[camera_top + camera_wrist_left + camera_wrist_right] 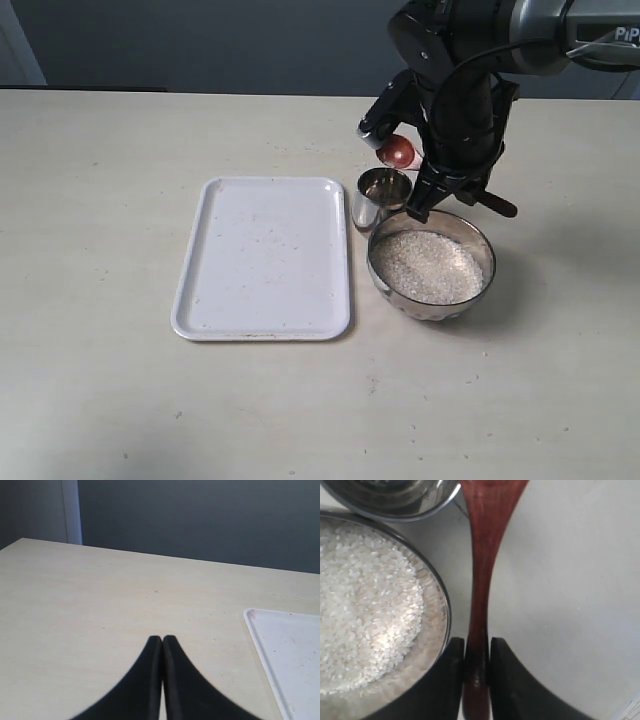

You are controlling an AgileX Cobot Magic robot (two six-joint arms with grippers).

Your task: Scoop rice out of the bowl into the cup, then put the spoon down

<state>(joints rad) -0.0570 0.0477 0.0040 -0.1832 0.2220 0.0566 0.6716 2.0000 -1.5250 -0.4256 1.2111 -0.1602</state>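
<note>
Right claw (pixel 476 647) is closed narrowly on the slim handle of the spoon (pixel 482 555). Its two dark fingers (pixel 447 680) press the reddish-brown wood from either side, low on the handle. In the exterior view the same claw (pixel 428 192) hangs by the far rim of the bowl (pixel 378 275). The spoon (pixel 399 151) is held clear of the counter (pixel 100 400), with its oval head up above the cup (pixel 381 195) on the side toward the counter's far edge. I cannot tell whether any grains lie in the spoon's head.

The bowl sits on the right half of the counter and is filled most of the way with rice (pixel 430 265), off-white and heaped slightly in the middle. The cup stands just beside it on the far side; I cannot tell whether the two steel walls touch. A white tray (pixel 262 257) lies flat near the counter's middle, just left of the cup and bowl, with a few specks scattered on it.

Left claw (pixel 162 639) is fully closed with nothing in it, its dark tips pressed together over bare counter, with a corner of the tray (pixel 290 655) near.

On the grey arm (pixel 545 30) above the right claw the letters "PiP" (pixel 625 33) can be read before the picture cuts them off.
</note>
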